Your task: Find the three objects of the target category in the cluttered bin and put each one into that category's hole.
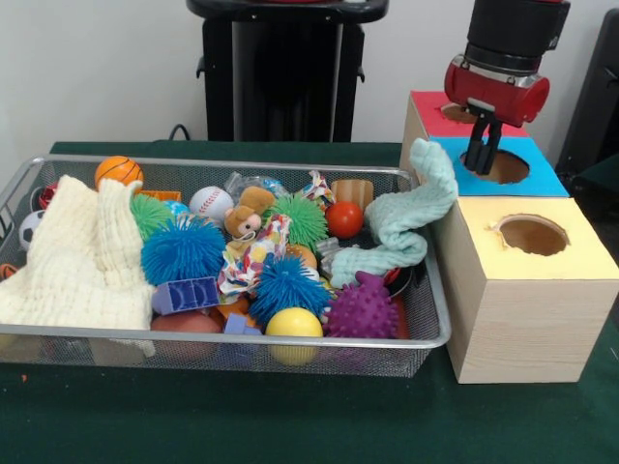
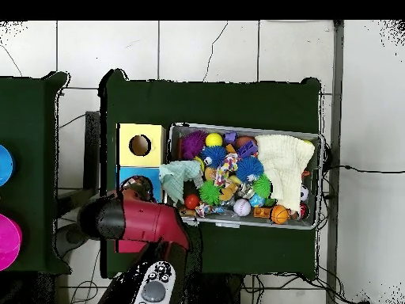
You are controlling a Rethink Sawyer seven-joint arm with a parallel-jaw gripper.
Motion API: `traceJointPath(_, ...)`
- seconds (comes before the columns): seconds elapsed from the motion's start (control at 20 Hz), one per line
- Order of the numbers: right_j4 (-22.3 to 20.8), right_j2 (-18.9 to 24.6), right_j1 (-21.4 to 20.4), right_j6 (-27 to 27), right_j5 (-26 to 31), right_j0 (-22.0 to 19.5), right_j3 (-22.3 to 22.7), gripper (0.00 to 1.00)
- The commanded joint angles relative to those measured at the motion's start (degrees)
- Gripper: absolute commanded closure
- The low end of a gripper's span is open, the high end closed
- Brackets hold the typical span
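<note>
Red and black tool (image 1: 486, 147) hangs over the blue-topped round hole (image 1: 503, 166) of the pale wooden box (image 1: 522, 309).

The tool's dark fingers point down just above the hole's edge, close together with nothing visibly between them; whether they are fully closed I cannot tell. The silver wire-mesh bin (image 1: 430, 333) sits on the dark green table (image 1: 290, 425) just beside the box, crowded with spiky rubber balls, smooth balls and toys. A cream muslin cloth (image 1: 82, 256) lies at one end, and a mint-green cloth (image 1: 406, 222) drapes over the rim toward the box. A crumpled see-through plastic bottle (image 1: 253, 184) shows at the bin's far side, partly hidden.
</note>
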Motion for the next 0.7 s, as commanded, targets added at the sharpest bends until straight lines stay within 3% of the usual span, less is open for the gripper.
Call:
traceJointPath(0.05, -5.6, -7.0, 3.3, 5.7, 8.8, 6.9, -2.5, 1.0)
traceJointPath(0.25, -8.6, -13.1, 3.6, 3.1, 6.2, 8.2, -5.0, 1.0)
traceJointPath(0.7, -12.3, -12.2, 4.6, 1.9, -0.7, 4.4, -6.8, 1.0)
